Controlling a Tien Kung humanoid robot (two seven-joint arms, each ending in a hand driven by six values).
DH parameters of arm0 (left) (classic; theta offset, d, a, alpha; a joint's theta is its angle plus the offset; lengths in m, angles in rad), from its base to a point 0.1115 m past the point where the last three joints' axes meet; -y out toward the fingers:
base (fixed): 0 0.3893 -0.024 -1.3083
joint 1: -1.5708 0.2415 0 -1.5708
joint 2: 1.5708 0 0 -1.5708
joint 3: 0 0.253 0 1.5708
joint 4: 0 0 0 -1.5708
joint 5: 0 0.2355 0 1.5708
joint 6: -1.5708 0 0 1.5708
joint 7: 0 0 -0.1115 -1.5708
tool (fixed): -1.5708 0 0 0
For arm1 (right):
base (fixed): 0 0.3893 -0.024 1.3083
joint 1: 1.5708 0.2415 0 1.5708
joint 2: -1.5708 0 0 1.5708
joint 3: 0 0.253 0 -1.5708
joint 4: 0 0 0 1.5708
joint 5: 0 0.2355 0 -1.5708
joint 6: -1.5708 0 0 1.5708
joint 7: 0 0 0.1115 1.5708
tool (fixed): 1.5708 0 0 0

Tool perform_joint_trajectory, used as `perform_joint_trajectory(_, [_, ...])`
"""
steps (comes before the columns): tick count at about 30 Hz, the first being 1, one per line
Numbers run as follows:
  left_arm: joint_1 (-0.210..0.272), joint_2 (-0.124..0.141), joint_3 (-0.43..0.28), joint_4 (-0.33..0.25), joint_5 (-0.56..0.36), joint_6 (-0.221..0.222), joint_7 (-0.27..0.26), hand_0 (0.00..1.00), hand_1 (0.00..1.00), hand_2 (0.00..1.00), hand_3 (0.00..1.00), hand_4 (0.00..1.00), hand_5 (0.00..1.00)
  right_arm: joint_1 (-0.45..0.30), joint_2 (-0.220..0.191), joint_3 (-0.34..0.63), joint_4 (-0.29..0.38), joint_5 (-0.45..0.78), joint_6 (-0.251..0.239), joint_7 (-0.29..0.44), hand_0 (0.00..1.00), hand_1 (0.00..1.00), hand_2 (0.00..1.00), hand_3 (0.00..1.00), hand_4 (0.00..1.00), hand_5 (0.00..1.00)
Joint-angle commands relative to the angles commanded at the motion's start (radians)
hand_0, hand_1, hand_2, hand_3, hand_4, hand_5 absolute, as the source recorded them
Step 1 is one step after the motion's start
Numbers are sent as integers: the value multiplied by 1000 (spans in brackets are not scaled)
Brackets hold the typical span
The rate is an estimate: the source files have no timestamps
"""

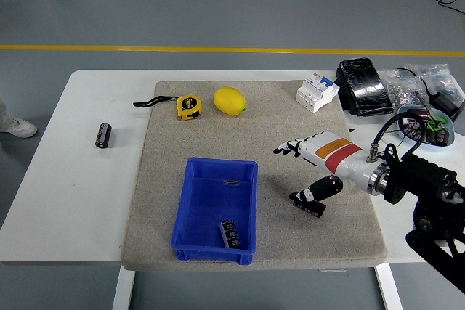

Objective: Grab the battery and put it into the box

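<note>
Can't really see the second battery (312, 207), mostly tucked under the right hand (314, 172) thumb. Right arm (436, 208) chopped off by the frame's edge. Too small to make out what's in the bowl (427, 136) or the bags (425, 85) at the surface's far right.

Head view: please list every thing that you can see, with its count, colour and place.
batteries: 3, black; one in the blue box, one on the mat under the right hand, one on the bare table at far left
blue box: 1, blue, near edge of the mat
mat: 1, beige, middle of the white table
tape measure: 1, yellow, far part of mat
lemon: 1, yellow, beside the tape measure
circuit breaker: 1, white, far right corner of mat
black pack: 1, far right
small-parts tray: 1, light blue, right edge
right hand: 1, white, open, over the mat right of the box
</note>
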Motion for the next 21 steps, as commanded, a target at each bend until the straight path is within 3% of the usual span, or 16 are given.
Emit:
perform_joint_trajectory(17, [0,2,2,-1,2,-5,2,693,654,702,667,687,698,-72,60,27,-127,6,-38,13,548,574,654,680,886,247])
perform_joint_trajectory(18, [0,2,1,-1,3,-6,2,693,653,701,665,686,697,-77,62,30,-132,5,-40,13,516,530,578,600,831,216])
perform_joint_trajectory(21, [1,1,0,-1,4,-6,3,693,653,701,665,686,697,-93,70,36,-143,1,-51,13,516,530,578,600,831,216])
